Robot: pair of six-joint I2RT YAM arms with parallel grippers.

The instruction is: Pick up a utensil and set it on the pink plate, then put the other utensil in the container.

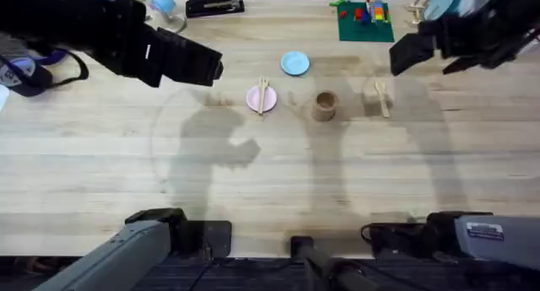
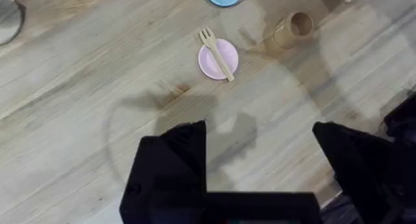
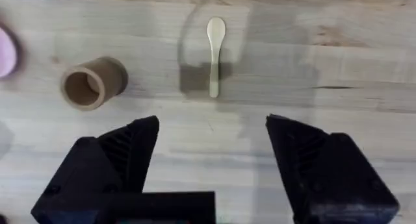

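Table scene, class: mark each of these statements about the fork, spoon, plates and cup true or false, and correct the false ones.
1. The fork lies across the pink plate. True.
2. The spoon is inside the container. False: it lies flat on the table, beside the container.
3. The container stands between the pink plate and the spoon. True.
4. The right gripper holds the spoon. False: its jaws are open and empty, above the table short of the spoon.
5. The blue plate carries a utensil. False: nothing lies on it.
6. The left gripper has open jaws holding nothing. True.
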